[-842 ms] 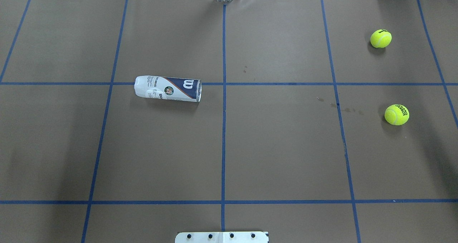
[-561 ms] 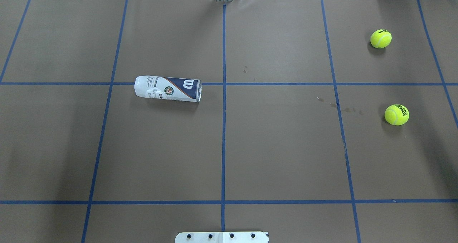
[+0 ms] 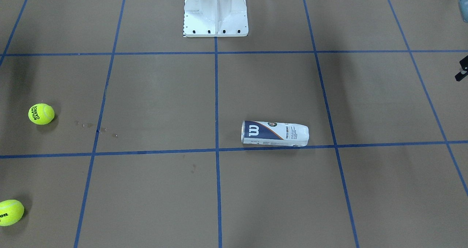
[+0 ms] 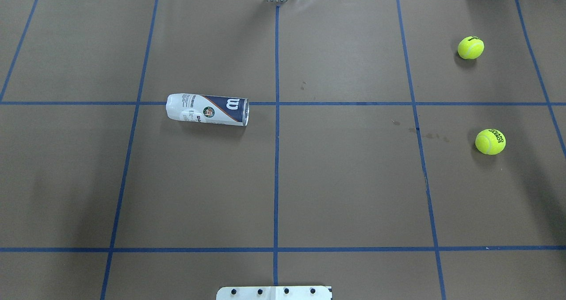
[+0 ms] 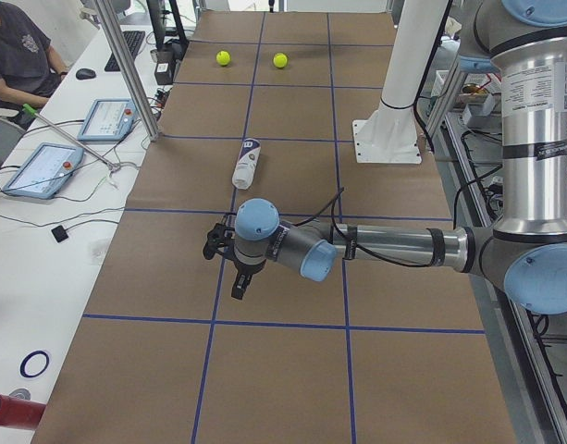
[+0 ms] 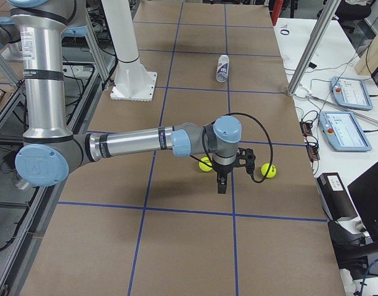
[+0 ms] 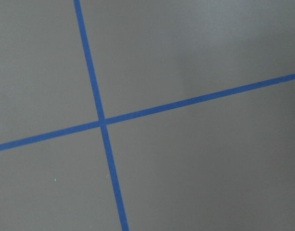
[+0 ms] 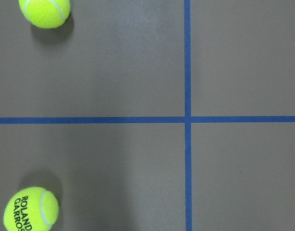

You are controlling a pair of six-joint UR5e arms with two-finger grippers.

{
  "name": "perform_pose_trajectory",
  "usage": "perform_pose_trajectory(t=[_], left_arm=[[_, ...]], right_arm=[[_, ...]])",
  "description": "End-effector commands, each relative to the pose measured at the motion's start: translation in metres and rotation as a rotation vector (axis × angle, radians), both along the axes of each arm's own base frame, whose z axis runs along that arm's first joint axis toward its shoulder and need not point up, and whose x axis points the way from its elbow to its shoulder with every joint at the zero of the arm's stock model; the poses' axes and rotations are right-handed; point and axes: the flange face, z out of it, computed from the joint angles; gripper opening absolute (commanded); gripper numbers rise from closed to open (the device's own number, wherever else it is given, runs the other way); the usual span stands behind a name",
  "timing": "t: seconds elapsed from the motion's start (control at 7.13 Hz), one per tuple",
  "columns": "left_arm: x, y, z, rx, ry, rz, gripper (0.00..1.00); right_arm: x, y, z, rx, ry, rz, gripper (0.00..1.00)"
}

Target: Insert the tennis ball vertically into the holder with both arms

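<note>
Holder (image 4: 208, 109) lying flat, white "W" logo, ball (image 4: 490, 141) printed ROLAND GARROS

light: bright, even overhead | shadows: soft, faint | focus: sharp | glare: none

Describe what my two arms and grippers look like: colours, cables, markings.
Both arms match. The left arm and right arm have silver tubes, grey joints and light-blue round caps. A black cable loops off each wrist. White printed labels wrap the upright tubes; the text is too small to read. The left gripper and right gripper are black.
</note>
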Motion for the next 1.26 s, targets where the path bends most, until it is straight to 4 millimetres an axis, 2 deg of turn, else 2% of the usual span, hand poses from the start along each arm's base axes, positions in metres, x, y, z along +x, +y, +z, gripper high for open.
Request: perform_pose_trajectory(t=[0.0,0.14,0.42,0.7,0.84,0.98,1.12], left_arm=[[0.023,-0.015,-0.019,0.041,0.005,0.044,0.99],[0.062,-0.02,-0.026,0.057,0.007,0.121,0.99],[0.098,-0.044,-0.065,0.133,0.026,0.177,0.99],[0.117,-0.063,-0.101,0.182,0.044,0.191,0.99],[0.122,-0.072,-0.113,0.201,0.046,0.192,1.0],[0.129,-0.07,-0.12,0.221,0.055,0.21,0.99],[0.148,-0.078,-0.142,0.257,0.066,0.235,0.99]], right_arm=[[0.0,0.002,0.001,-0.003,0.0,0.0,1.0],[0.0,0.002,0.002,-0.004,0.0,0.0,1.0],[0.0,0.001,0.003,-0.007,0.0,0.001,1.0],[0.0,0.001,0.008,-0.013,0.001,0.001,1.0],[0.0,0.001,0.008,-0.014,0.001,0.001,1.0],[0.0,0.001,0.008,-0.013,0.001,0.001,1.0],[0.0,0.0,0.006,-0.01,0.001,0.001,1.0]])
